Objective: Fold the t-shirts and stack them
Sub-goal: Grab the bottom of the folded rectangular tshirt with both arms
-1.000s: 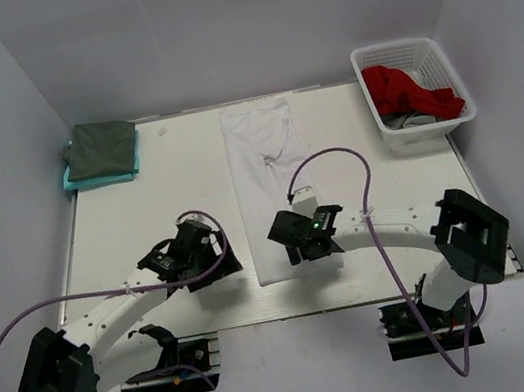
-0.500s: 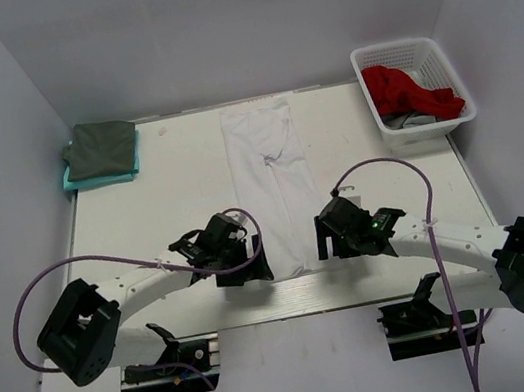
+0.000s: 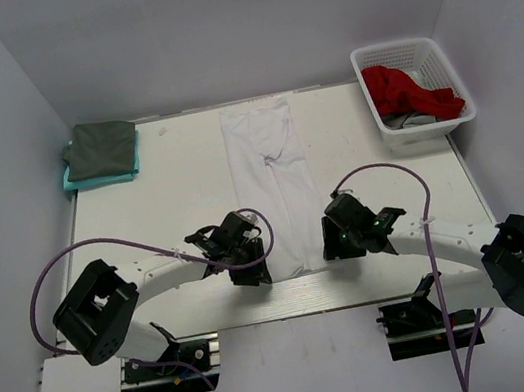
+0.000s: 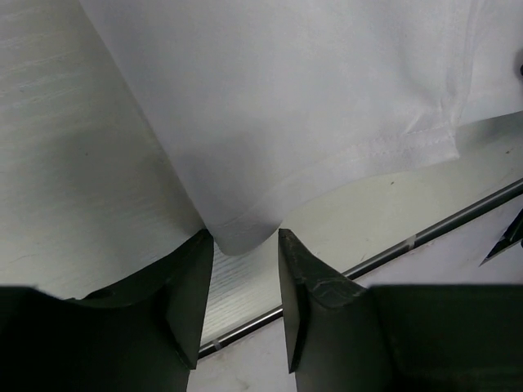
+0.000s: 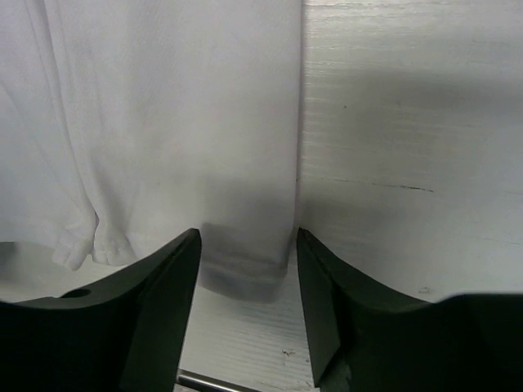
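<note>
white t-shirt point(image 3: 274, 179) lies flat on the middle of the table point(image 3: 146, 227), folded into a long narrow strip running from the far edge toward the near edge. its hem end is nearest the arms.

left gripper point(image 3: 255, 270) is low over the strip's near left corner, right gripper point(image 3: 333, 244) low over the near right corner. the two face each other across the hem.

left wrist view: fingers spread apart, the rounded hem corner lying in the gap between them, cloth not clamped. stitched hem runs off to the right.

right wrist view: fingers spread wide, the strip's right edge and hem corner between them, cloth flat on the table, not pinched. folded layers show at the hem on the left.

far left corner: dark grey-green t-shirt point(image 3: 101, 148), folded, resting on a folded teal t-shirt point(image 3: 70, 179), only the teal edges showing.

far right: white lattice basket point(image 3: 397, 49) holding red cloth point(image 3: 404, 90), a bit of grey cloth point(image 3: 413, 121) under it.
</note>
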Controlling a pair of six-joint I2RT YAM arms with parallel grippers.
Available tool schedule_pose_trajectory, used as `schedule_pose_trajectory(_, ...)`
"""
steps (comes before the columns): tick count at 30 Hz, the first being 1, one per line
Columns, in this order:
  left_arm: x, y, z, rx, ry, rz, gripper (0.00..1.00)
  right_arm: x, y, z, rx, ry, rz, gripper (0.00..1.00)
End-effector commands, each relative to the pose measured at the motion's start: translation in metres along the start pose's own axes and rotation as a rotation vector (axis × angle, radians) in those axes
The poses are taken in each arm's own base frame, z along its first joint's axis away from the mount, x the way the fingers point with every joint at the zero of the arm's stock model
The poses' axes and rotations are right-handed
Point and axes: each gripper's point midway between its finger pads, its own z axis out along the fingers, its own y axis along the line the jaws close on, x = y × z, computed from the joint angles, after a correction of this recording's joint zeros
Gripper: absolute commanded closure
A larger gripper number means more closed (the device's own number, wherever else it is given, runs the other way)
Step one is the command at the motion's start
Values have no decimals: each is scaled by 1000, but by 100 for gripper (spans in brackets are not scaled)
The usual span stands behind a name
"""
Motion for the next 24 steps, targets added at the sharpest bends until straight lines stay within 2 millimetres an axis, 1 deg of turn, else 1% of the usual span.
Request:
schedule_pose_trajectory(1, 29, 28, 8, -119, 102, 3, 52, 11, 6, 3, -43, 60, -9, 45)
schedule_pose_trajectory(2, 31, 29, 10, -126, 108, -8, 55, 14, 6, 3, -47, 74, -12, 45)
schedule_pose_trajectory(4, 31, 29, 10, -126, 108, -8, 63, 20, 7, 2, -57, 97, -6, 50)
schedule_pose_trajectory(5, 32, 34, 11, -146, 114, -10, 67, 22, 7, 1, -62, 103, 2, 52)
schedule_pose_trajectory(7, 30, 36, 11, -163, 99, -17, 67, 22, 7, 1, -66, 101, 2, 53)
schedule_pose_trajectory(9, 27, 35, 10, -169, 92, -16, 77, 20, 5, -1, -46, 98, 6, 55)
schedule_pose_trajectory(10, 21, 33, 10, -169, 73, -13, 79, 21, 4, -1, -40, 102, 4, 55)
schedule_pose_trajectory(11, 19, 35, 10, -181, 62, -12, 84, 22, 0, -2, -19, 107, 0, 51)
schedule_pose_trajectory(12, 17, 33, 11, -180, 61, -12, 90, 18, 2, -5, -17, 101, 3, 49)
schedule_pose_trajectory(14, 19, 35, 13, -188, 70, -13, 100, 19, -4, -6, 15, 106, 13, 46)
schedule_pose_trajectory(15, 15, 31, 12, -180, 61, -12, 100, 21, -6, -7, 23, 108, 14, 44)
schedule_pose_trajectory(16, 18, 35, 13, -195, 78, -14, 100, 20, -7, -7, 27, 103, 15, 44)
schedule_pose_trajectory(18, 15, 32, 12, -189, 71, -13, 100, 22, -7, -6, 27, 110, 23, 44)
schedule_pose_trajectory(20, 15, 32, 12, -189, 71, -13, 100, 27, -4, -6, 15, 133, 18, 47)
schedule_pose_trajectory(21, 17, 33, 12, -196, 77, -24, 100, 30, -3, -7, 4, 149, 25, 47)
schedule_pose_trajectory(22, 14, 29, 8, -181, 62, -21, 100, 33, -4, -6, 6, 159, 22, 49)
schedule_pose_trajectory(24, 15, 30, 6, -177, 56, -29, 100, 38, -5, -7, 1, 179, 30, 49)
